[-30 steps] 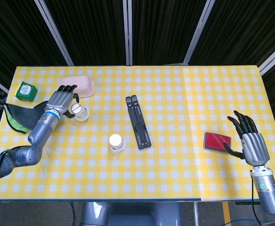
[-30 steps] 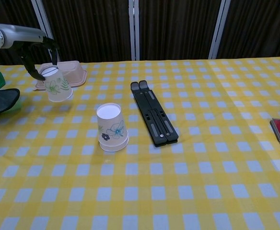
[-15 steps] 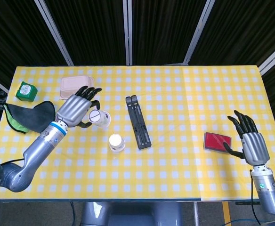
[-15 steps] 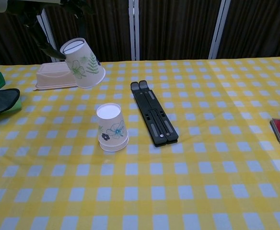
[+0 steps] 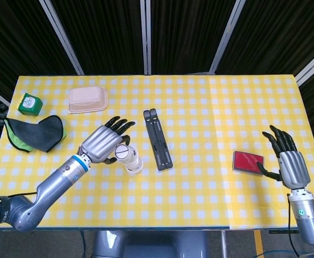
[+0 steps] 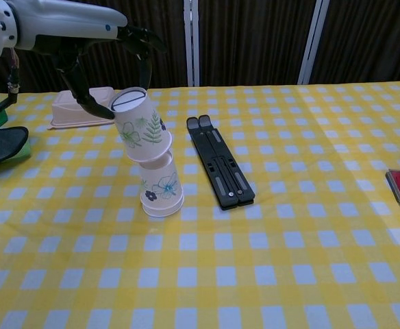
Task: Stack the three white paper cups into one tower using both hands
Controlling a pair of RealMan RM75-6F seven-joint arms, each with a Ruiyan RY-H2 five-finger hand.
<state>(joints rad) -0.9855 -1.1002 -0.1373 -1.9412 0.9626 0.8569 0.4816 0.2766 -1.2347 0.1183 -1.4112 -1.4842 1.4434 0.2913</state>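
White paper, leaf-printed: your left hand (image 6: 94, 48) holds that upper cup (image 6: 140, 131) upside down and tilted, its rim over the base of the lower cup (image 6: 161, 192), which stands inverted on the yellow checked table (image 6: 289, 260) just beside the black folded stand (image 6: 219, 162). Your right hand (image 5: 289, 161) rests near the red card (image 5: 248, 161), fingers spread, gripping nothing.

A table (image 5: 211, 97) in yellow-and-white check carries an upside-down paper cup (image 6: 161, 194) at centre-left, a black folded stand (image 5: 157, 139) mid-frame, a red card (image 5: 248, 161) at right, and a pink lidded box (image 5: 87, 99), green box (image 5: 30, 103) and dark cloth (image 5: 34, 133) at upper left.
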